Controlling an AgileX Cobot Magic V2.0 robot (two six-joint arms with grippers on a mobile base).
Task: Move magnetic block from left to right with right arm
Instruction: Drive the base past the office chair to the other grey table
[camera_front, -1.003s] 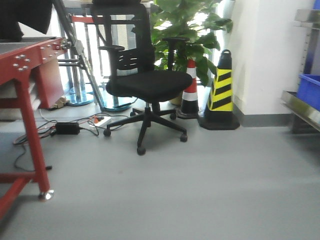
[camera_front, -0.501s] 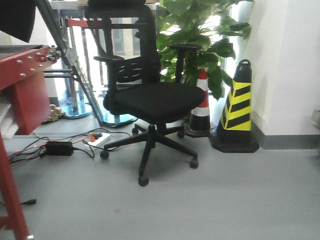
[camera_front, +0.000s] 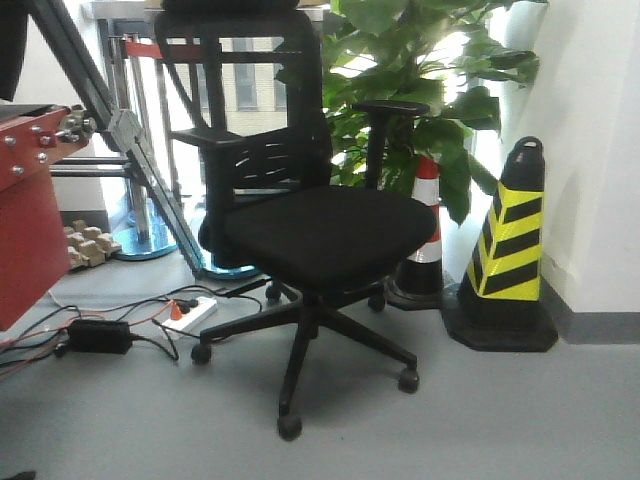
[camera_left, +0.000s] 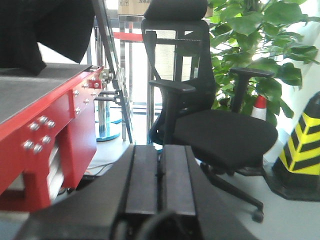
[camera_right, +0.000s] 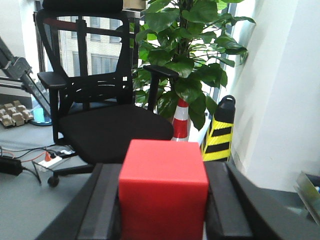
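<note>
The pick-up part of the job looks done: the magnetic block (camera_right: 162, 185) sits clamped in the right hand (camera_right: 163, 212), its red faces filling the gap between the two black fingers (camera_right: 107, 205), which press against its left and right sides. The fingers are spread only as wide as the cube itself, and nothing else is in their grip. In the right wrist view no desk surface shows beneath the block; behind it are only the office chair (camera_right: 107, 127), the plant (camera_right: 187, 65) and a striped cone (camera_right: 220, 135), so I judge that the cube is lifted clear rather than resting on anything, though its underside is cut off by the frame. The left hand (camera_left: 160, 177) is empty, its fingers brought together with just a thin seam between them, and it hangs near the bolted red corner of the desk (camera_left: 50, 120), taking no part in the work. What remains, as far as I can judge, is the carry toward the right side of the desk, the lowering, and the release. None of the views shows the spot where the block should land, so how near it is to that end cannot be told. The front view takes in the chair, the floor (camera_front: 500, 420) and one edge of the desk.
</note>
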